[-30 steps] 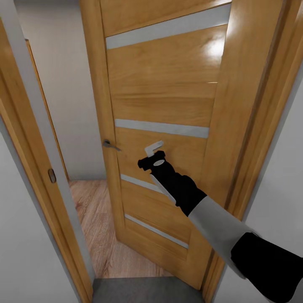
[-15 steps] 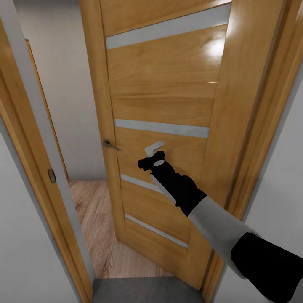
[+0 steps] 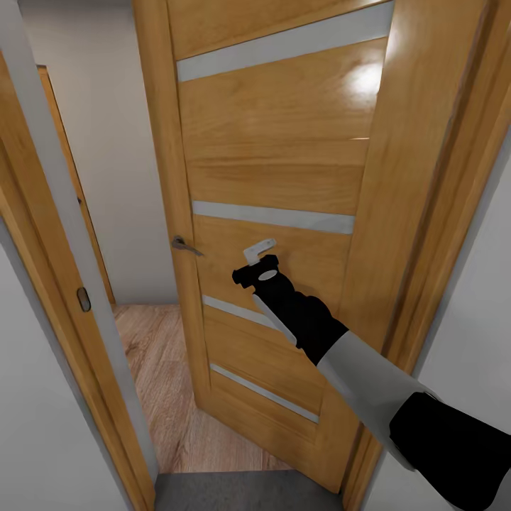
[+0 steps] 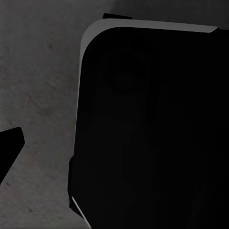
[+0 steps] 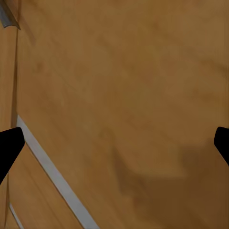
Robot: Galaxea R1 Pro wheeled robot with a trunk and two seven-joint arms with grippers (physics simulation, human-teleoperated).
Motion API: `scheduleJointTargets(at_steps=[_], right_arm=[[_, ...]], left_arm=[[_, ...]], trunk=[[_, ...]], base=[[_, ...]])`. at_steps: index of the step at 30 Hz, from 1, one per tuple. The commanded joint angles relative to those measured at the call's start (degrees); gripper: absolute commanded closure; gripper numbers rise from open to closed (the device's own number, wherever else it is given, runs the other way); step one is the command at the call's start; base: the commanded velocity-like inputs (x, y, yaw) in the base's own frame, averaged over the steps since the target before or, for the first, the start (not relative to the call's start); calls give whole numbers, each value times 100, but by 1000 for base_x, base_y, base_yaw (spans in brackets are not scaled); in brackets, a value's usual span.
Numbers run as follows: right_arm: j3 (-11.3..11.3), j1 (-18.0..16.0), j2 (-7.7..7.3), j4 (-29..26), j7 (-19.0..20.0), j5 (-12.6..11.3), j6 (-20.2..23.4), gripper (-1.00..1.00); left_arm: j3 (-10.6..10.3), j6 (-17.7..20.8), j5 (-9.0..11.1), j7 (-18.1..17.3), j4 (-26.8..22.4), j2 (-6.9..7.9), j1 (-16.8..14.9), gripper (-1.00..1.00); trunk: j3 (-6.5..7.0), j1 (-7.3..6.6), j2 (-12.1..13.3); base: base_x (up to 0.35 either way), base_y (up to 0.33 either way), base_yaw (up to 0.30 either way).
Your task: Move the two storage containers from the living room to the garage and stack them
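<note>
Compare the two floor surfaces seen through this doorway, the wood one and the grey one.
The wood plank floor is light brown with visible grain and plank lines; the grey floor is dark, plain and shows no seams. The wood plank floor lies beyond the open wooden door, while the grey floor lies on the near side, at the bottom of the head view. Both meet at the threshold and look flat and bare where visible.

Door [image 3: 284, 163] fills centre and upper right, its handle [image 3: 183, 245] at centre left. Right end effector [image 3: 260, 253] against door at centre. Plank floor [image 3: 160, 369] lower left, behind door.
</note>
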Motion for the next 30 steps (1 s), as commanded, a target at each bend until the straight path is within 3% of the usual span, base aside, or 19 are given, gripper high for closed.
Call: scheduleJointTargets(at_steps=[1, 13, 19, 30], right_arm=[[16, -7, 0, -3, -54, -60, 14, -100], [31, -7, 0, -4, -54, -52, 9, -100], [36, -7, 0, -8, -55, -47, 5, -100], [38, -7, 0, -11, -55, -37, 5, -100]], left_arm=[[6, -14, 48, -2, 2, 0, -2, -100], [8, -18, 55, 2, 1, -2, -2, -100], [11, -19, 52, 4, 1, 0, -2, -100], [8, -14, 55, 88, 1, -16, -2, -100]], trunk=[[-6, 0, -3], [-6, 0, -3], [-6, 0, -3], [-6, 0, -3]], base=[[1, 23, 0], [-8, 73, 0], [199, 0, 0], [23, 0, 0]])
